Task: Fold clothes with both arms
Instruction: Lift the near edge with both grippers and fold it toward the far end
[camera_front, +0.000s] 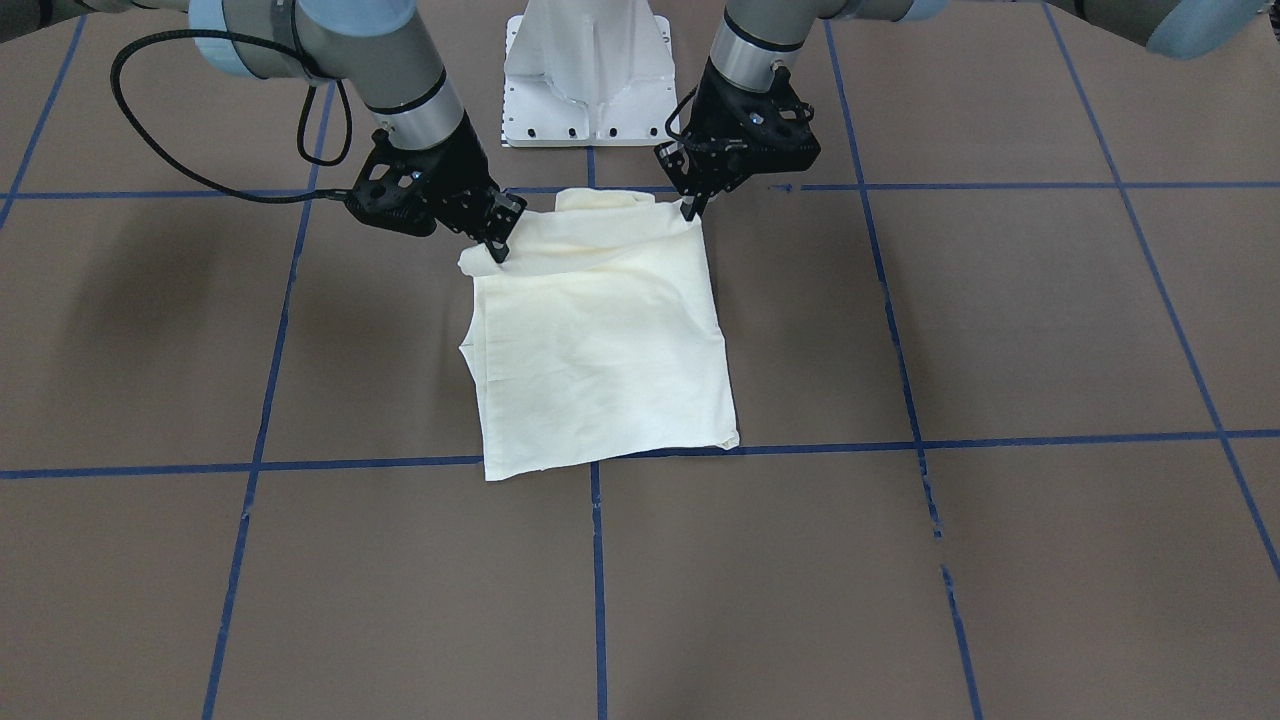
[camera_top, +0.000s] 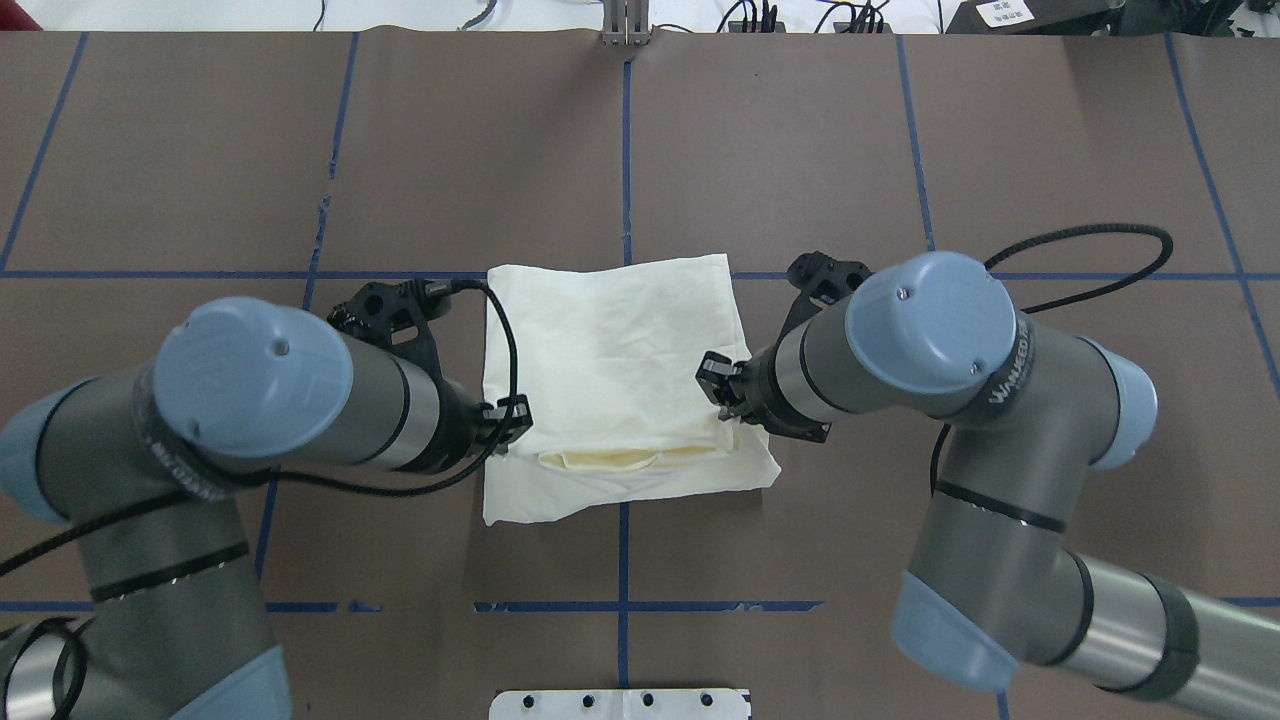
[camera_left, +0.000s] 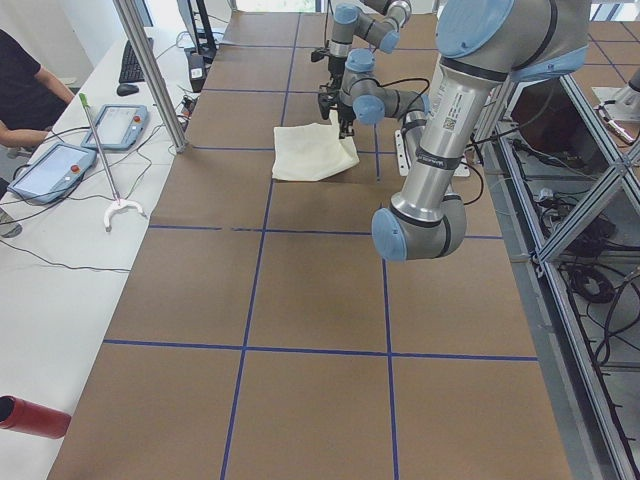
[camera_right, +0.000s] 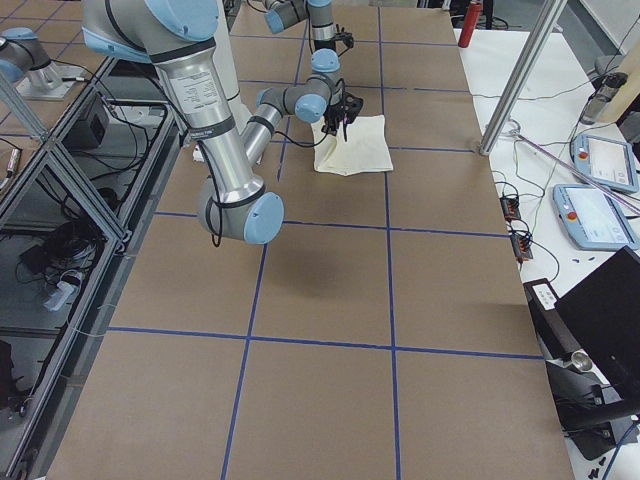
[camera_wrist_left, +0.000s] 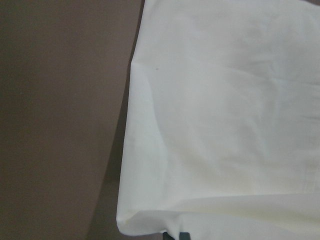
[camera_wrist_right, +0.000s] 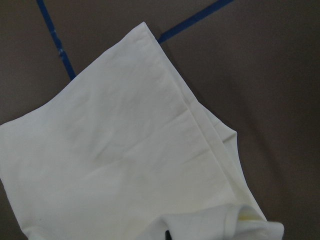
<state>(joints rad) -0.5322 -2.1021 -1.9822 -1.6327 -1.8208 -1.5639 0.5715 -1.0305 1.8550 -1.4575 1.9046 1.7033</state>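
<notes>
The cream shirt (camera_front: 600, 340) (camera_top: 610, 360) lies folded into a rough square at the table's centre, plain side up, with no print showing. Its edge nearest the robot is bunched and raised well off the table. My left gripper (camera_front: 690, 208) (camera_top: 512, 420) is shut on one corner of that edge. At the other corner my right gripper (camera_front: 497, 250) (camera_top: 718, 385) is shut on a bunched fold. Both wrist views are partly filled with cloth (camera_wrist_left: 225, 125) (camera_wrist_right: 125, 150), and only a dark fingertip shows at the bottom edge of each. The far hem rests flat on the table.
The white pedestal base (camera_front: 588, 75) stands just behind the shirt. A black cable (camera_front: 150, 120) loops beside the right arm. Blue tape lines (camera_front: 597, 580) grid the brown table. A side bench holds control tablets (camera_left: 60, 165), with a seated person (camera_left: 20, 90) nearby.
</notes>
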